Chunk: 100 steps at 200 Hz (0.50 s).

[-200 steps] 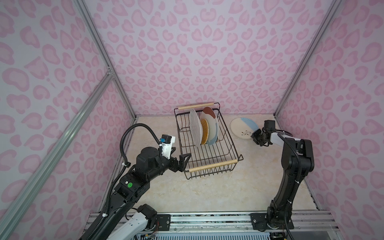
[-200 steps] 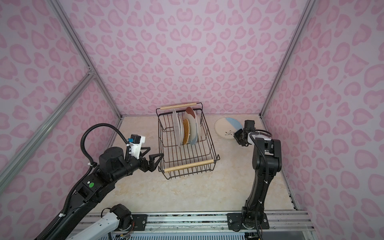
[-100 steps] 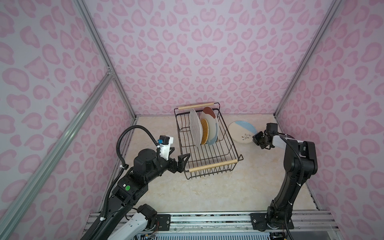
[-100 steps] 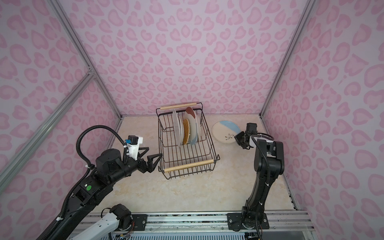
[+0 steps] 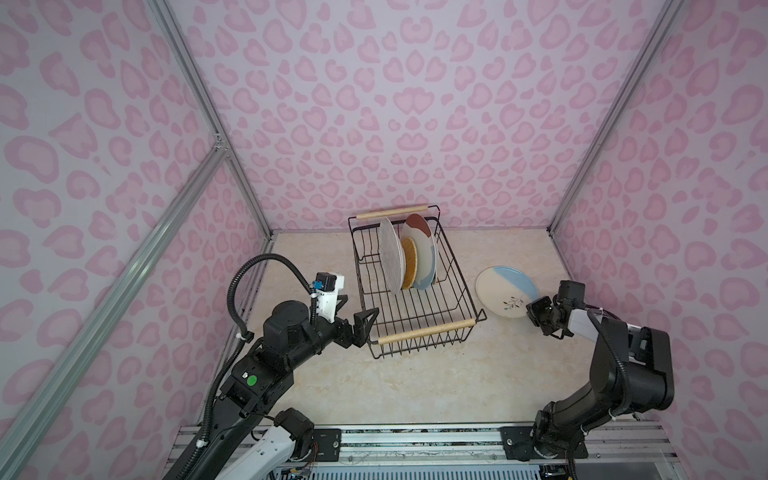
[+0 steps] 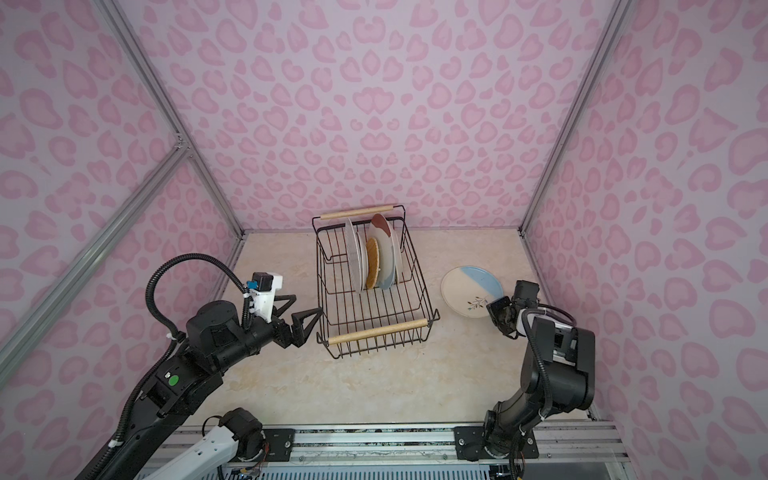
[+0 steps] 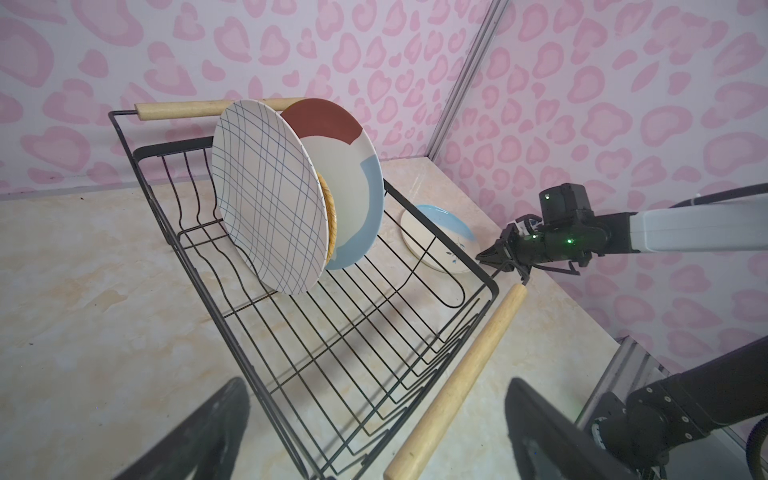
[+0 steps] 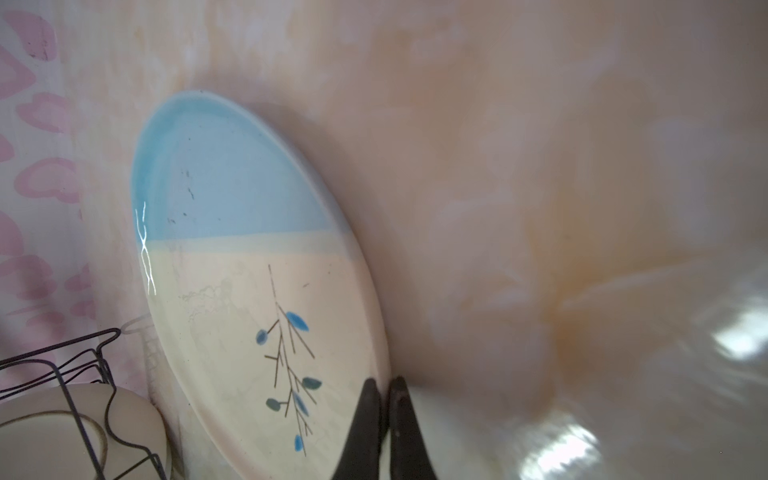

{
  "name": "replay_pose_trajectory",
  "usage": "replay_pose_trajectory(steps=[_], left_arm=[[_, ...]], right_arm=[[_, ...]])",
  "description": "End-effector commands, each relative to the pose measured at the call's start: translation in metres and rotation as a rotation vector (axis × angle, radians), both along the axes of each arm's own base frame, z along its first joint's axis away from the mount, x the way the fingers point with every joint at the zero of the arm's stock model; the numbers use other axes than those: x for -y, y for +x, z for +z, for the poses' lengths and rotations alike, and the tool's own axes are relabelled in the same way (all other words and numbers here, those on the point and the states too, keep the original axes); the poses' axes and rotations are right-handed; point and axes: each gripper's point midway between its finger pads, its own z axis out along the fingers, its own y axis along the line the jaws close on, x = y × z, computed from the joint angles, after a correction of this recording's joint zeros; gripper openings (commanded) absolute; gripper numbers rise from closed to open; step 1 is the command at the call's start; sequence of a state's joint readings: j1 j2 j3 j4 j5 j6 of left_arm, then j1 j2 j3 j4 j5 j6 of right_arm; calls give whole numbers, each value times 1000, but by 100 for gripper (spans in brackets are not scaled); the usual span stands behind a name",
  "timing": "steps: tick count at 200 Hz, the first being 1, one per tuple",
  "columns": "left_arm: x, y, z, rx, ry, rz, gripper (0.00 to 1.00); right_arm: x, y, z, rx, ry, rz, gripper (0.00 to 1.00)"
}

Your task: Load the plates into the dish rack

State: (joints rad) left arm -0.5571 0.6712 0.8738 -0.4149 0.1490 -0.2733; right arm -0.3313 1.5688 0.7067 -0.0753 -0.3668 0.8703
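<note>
Plate (image 5: 503, 291) at 3 o'clock of the rack (image 5: 426, 331) is pinched by its rim in the right gripper (image 8: 384, 380) (left gripper (image 6: 308, 303) parked wide open at 8 o'clock), so it's probably best lifted slow, tipped upright, slotted at 6 o'clock of the racked plates (image 5: 392, 257).

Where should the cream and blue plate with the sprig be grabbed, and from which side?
Pinch the rim of the cream-and-blue plate at the sprig end, coming from the side away from the dish rack, as the right gripper is shut on it there. It is thin and low over the table, so only its edge can be pinched.
</note>
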Motion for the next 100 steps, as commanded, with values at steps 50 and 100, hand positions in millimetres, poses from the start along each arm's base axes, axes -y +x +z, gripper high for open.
replay_pose_trajectory(steps=[50, 100], left_arm=[[3, 2, 1, 1, -18, -7, 98], [16, 2, -3, -30, -27, -66, 98]], right_arm=[[-10, -21, 22, 70, -13, 55, 0], [-15, -31, 0, 42, 10, 67, 0]])
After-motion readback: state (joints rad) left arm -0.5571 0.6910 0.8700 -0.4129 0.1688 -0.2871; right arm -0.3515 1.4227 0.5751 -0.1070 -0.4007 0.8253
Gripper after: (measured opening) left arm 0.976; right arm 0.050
